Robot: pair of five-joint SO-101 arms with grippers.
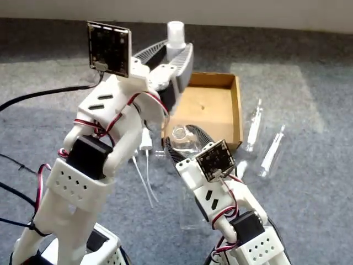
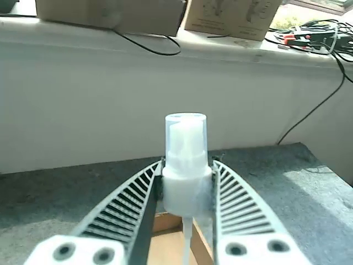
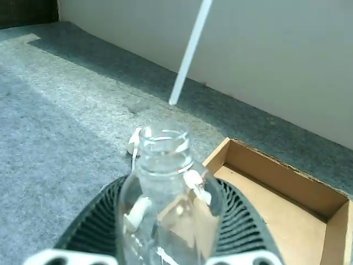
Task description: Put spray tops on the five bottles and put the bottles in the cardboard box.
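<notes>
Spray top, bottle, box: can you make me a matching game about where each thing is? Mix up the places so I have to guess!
Things:
1. spray top
2. open bottle
3. cardboard box
4. spare bottle

Places:
A. lying on the grey mat beside the box
B. pinched in the left gripper, held up high
C. resting on the mat, open side up
D. held upright in the right gripper

Pairs: 1-B, 2-D, 3-C, 4-A
</notes>
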